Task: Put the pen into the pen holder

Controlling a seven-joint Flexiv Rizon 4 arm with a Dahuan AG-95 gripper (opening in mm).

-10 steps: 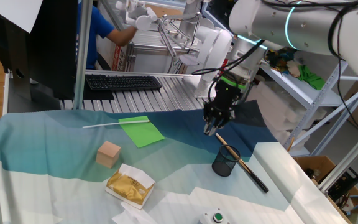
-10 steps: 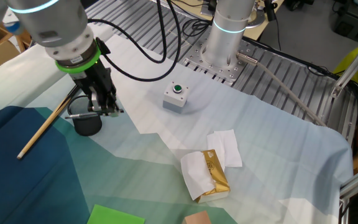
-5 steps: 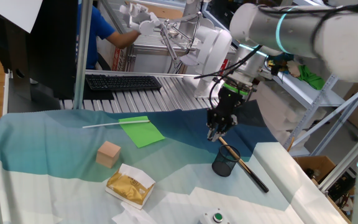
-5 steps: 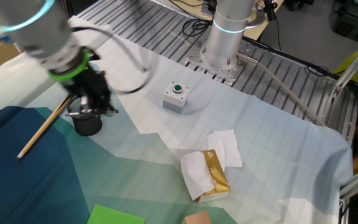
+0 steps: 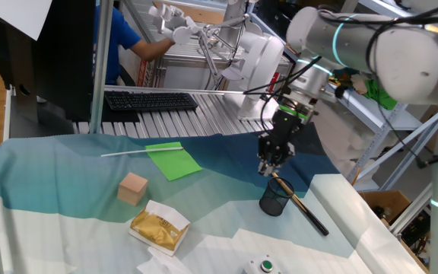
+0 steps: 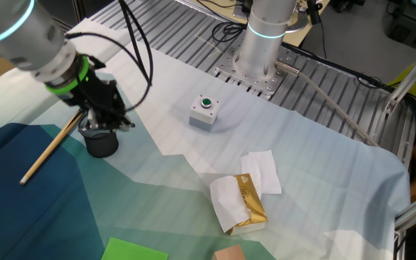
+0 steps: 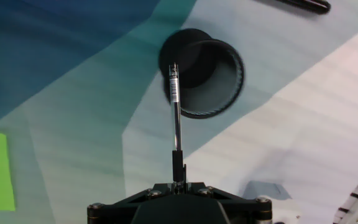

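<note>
My gripper (image 5: 273, 165) is shut on the pen (image 7: 176, 118), a slim black pen with silvery glints that points down along the fingers. In the hand view its tip hangs over the near rim of the pen holder (image 7: 202, 73), a small black mesh cup that stands open side up on the cloth. In one fixed view the gripper is just above and a little behind the cup (image 5: 274, 198). In the other fixed view the gripper (image 6: 105, 115) is right above the cup (image 6: 101, 141). The pen itself is hard to make out in both fixed views.
A long brown-and-black stick (image 5: 301, 205) lies beside the cup, also seen in the other fixed view (image 6: 49, 148). A tan wooden cube (image 5: 133, 188), green sheet (image 5: 172, 160), thin white rod (image 5: 128, 152), gold packet on tissue (image 5: 158, 228) and a button box (image 6: 204, 113) lie on the cloth.
My gripper has moved with the pen toward the cup and now hangs closer above it. The cup and stick have not moved.
</note>
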